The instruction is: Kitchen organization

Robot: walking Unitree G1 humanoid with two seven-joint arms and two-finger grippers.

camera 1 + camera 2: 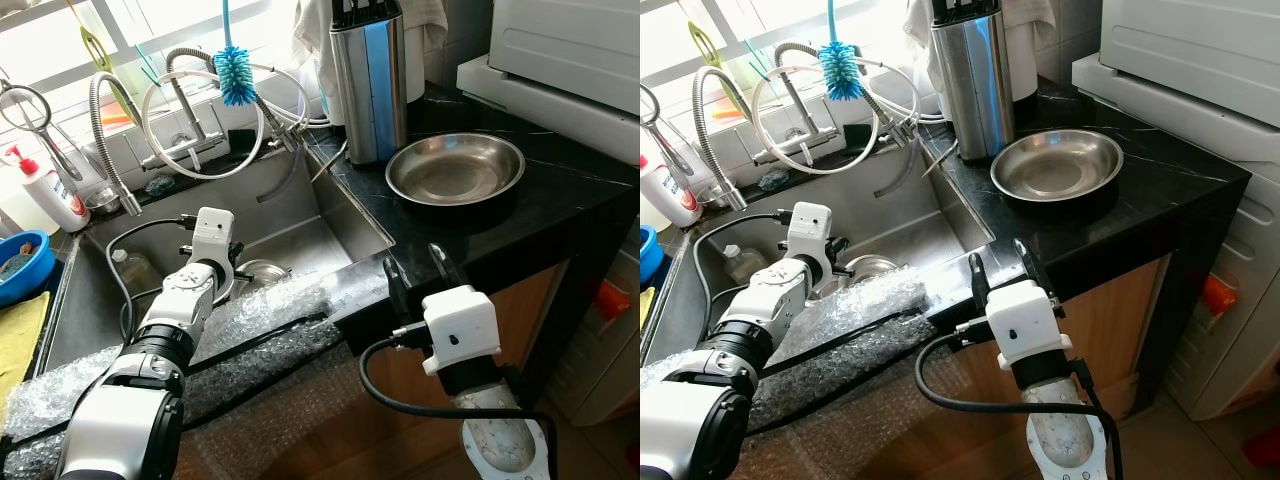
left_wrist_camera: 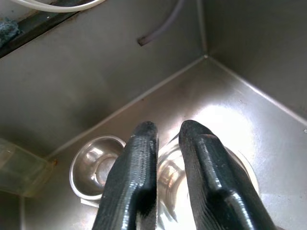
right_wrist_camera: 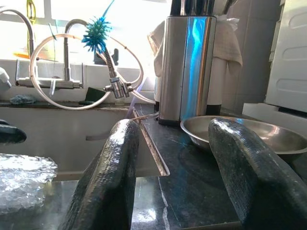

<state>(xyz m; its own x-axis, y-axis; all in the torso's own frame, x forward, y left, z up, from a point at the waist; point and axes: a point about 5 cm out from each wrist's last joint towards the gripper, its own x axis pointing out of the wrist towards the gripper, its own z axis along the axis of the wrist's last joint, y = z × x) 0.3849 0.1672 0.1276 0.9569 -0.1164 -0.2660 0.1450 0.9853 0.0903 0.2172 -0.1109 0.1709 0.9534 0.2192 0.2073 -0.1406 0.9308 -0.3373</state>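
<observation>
— Where's the steel bowl [image 1: 455, 168]?
— On the black bench [image 1: 560, 190], beside the knife block [image 1: 368, 80]. It's shallow, shiny and empty.
— And the sink [image 1: 330, 215]?
— A small steel cup [image 2: 93, 167] and a larger steel bowl lie on its floor.
— The hands?
— The left hand [image 2: 165, 143] reaches down into the sink, its fingers nearly together over the larger bowl there. The right hand [image 3: 175, 158] hovers at the bench edge, fingers spread apart, gripping nothing.

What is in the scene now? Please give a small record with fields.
place: kitchen sink beside black counter
left pincer: down in the sink, fingers close together over a steel bowl
right pincer: open, at the counter edge
on counter: steel bowl, knife block
in sink: small steel cup, larger steel bowl
</observation>
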